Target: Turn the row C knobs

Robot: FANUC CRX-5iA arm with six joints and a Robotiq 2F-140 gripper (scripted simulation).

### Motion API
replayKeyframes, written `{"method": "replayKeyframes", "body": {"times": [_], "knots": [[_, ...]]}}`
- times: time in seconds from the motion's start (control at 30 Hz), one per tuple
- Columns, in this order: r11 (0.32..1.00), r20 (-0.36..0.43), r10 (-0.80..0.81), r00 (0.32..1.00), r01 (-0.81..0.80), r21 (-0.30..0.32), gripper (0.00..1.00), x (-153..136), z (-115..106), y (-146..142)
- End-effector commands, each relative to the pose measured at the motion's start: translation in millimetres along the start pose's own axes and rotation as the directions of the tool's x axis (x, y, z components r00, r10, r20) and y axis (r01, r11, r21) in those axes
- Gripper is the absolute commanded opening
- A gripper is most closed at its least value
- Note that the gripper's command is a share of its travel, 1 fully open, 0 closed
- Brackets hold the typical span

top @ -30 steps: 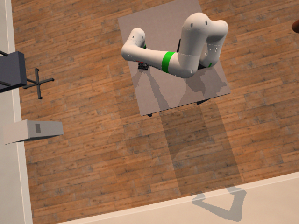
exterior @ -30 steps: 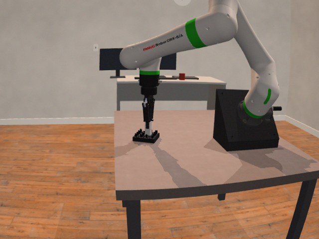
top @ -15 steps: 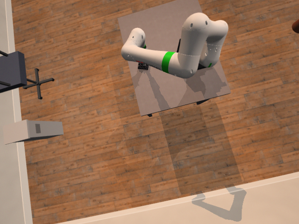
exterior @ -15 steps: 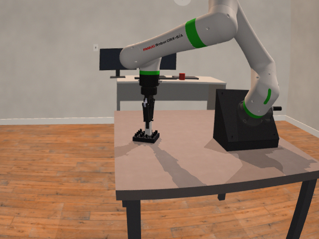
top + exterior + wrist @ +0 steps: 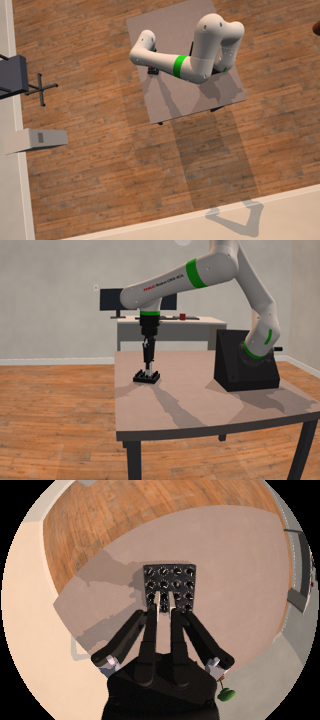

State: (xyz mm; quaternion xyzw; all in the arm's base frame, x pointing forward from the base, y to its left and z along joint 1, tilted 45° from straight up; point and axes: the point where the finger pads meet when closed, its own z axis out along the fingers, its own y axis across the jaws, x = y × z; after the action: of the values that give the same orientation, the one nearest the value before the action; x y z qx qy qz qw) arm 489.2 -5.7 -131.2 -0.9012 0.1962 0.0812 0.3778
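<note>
The black knob box (image 5: 153, 70) (image 5: 144, 380) (image 5: 170, 578) stands flat on the table, with knobs in a four-by-four grid. My gripper (image 5: 148, 375) (image 5: 164, 597) points straight down over it, its fingers a little apart. In the wrist view the pale fingertips stand on either side of a knob (image 5: 164, 599) in the second column from the left, third row from the top, with thin gaps beside it. The fingers partly cover the nearest knobs. The printed names are too small to read, and most white lines are unclear. In the top view the arm hides the gripper.
The table (image 5: 170, 31) (image 5: 160, 415) (image 5: 235, 570) carries the box near one edge. The arm's black base stand (image 5: 248, 384) is to the right in the exterior view. A desk (image 5: 170, 330) with monitors and a red cup (image 5: 182, 316) is behind the table.
</note>
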Motion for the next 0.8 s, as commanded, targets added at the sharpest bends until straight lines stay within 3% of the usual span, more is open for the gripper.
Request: {"method": "replayKeyframes", "body": {"times": [0.0,0.37,0.77], "knots": [[1.0,0.0,0.0,1.0,0.0,0.0,0.12,0.2,-0.2,0.1],[1.0,0.0,0.0,1.0,0.0,0.0,0.12,0.2,-2.7,0.1],[1.0,0.0,0.0,1.0,0.0,0.0,0.12,0.2,-27.9,0.1]]}}
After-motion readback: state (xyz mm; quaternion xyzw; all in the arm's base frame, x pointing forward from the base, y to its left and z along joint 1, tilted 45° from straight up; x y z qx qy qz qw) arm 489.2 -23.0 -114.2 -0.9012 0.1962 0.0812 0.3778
